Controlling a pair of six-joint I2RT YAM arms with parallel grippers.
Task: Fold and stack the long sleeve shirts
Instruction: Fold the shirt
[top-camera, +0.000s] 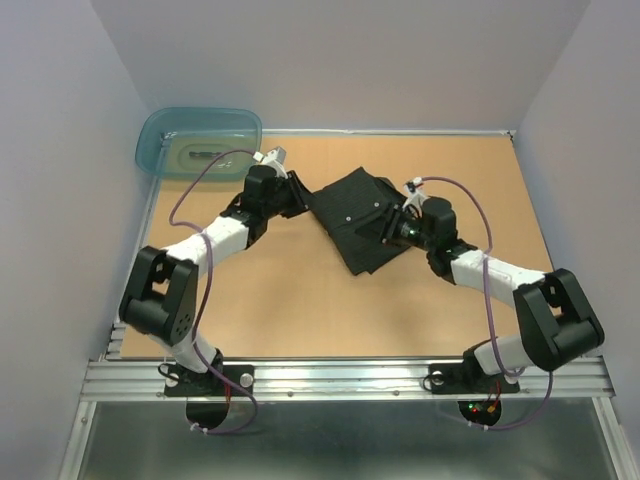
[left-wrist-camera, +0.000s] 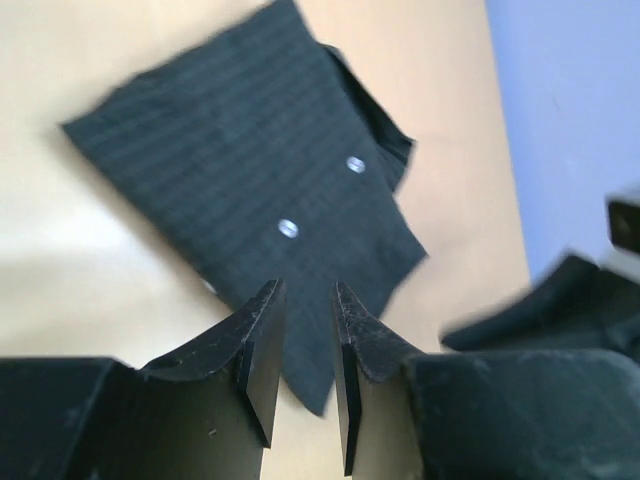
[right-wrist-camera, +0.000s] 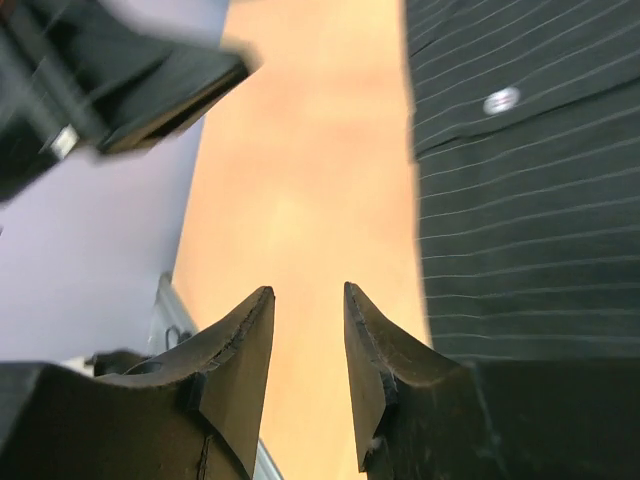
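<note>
One tan wooden tabletop (top-camera: 300, 310), and mid-table lies the black pinstriped button-up cloth shirt (top-camera: 355, 215), folded compact with an arm on each side. The left gripper (left-wrist-camera: 305, 290) hovers over its corner, jaws apart and empty. The right gripper (right-wrist-camera: 307, 292) is parted too, over the folded shirt, probably squaring edges. Pale round buttons (left-wrist-camera: 287, 229) face up.

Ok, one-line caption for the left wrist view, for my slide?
Left hand, fingers slightly apart, poised over a corner of the folded black shirt on the tan table.
</note>
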